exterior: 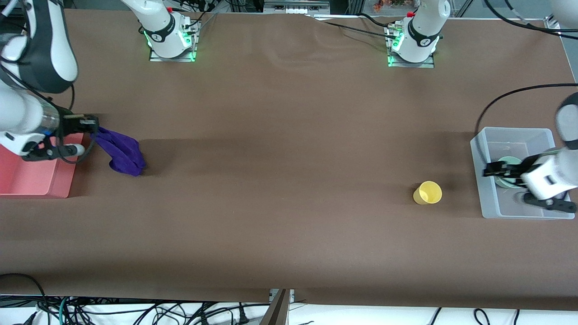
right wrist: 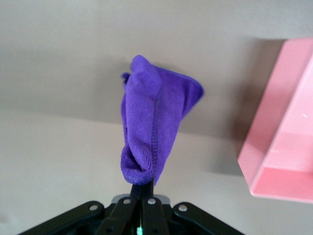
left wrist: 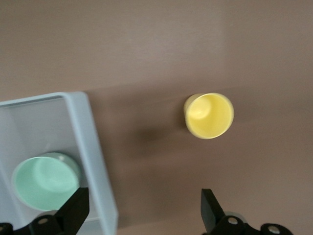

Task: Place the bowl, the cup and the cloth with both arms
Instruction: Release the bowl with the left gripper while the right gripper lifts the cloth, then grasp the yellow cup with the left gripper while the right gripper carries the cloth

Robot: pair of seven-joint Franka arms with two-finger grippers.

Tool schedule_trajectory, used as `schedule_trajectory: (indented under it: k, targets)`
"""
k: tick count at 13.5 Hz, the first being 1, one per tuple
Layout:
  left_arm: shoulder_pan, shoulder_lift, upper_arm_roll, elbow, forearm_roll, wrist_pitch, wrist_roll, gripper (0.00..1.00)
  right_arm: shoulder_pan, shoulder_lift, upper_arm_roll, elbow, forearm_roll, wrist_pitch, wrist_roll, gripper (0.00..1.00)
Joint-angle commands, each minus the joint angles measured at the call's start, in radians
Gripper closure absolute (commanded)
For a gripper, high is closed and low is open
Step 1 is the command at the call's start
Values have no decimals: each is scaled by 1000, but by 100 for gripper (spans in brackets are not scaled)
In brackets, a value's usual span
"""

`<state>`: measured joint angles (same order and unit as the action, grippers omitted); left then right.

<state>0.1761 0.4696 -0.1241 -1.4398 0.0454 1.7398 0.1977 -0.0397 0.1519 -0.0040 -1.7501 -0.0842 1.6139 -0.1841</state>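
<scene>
Brown bench (exterior: 289, 180), left gripper (exterior: 490, 171) spread above bowl (exterior: 506, 163) in clear bin (exterior: 487, 198), cup (exterior: 428, 192) beside bin, right gripper (exterior: 92, 124) pinching cloth (exterior: 122, 151) beside pink tray (exterior: 36, 180).

You will find no text, label, brand, number or sign that can be read anywhere here; the small marks on the arm bases (exterior: 171, 34) are too small to tell.

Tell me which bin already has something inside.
The clear bin at the left arm's end: the green bowl sits inside. The pink bin shows nothing inside.
</scene>
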Motion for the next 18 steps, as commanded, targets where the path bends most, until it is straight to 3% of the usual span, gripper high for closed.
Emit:
schedule_trajectory:
  k: [1, 4, 7, 9, 11, 12, 13, 14, 15, 18]
  targets:
    - [-52, 44, 14, -31, 4, 64, -104, 0, -11, -43, -17, 18, -34, -98, -49, 100]
    - [-47, 83, 12, -79, 2, 145, -106, 0, -11, -89, -97, 52, -77, -179, -205, 100]
    - [-50, 107, 12, -181, 4, 309, -112, 0, -11, -89, -174, 121, -130, -256, -352, 100]
    - [-47, 124, 14, -250, 7, 432, -112, 0, -9, -92, -182, 167, -187, -301, -428, 100]
    - [-47, 142, 12, -269, 7, 469, -113, 2, -9, -92, -183, 208, -235, -331, -510, 100]
    - [-49, 149, 12, -269, 7, 471, -113, 27, -11, -94, -191, 214, -247, -335, -547, 100]
    - [-50, 149, 12, -268, 7, 469, -113, 67, -11, -104, -198, 227, -261, -335, -590, 100]
    - [-52, 149, 12, -268, 7, 468, -116, 96, -11, -104, -211, 242, -279, -335, -633, 100]
    - [-53, 149, 12, -268, 7, 468, -119, 100, -11, -104, -229, 250, -293, -333, -678, 100]
    - [-55, 147, 12, -264, 2, 463, -119, 100, -12, -89, -304, 232, -289, -273, -728, 100]
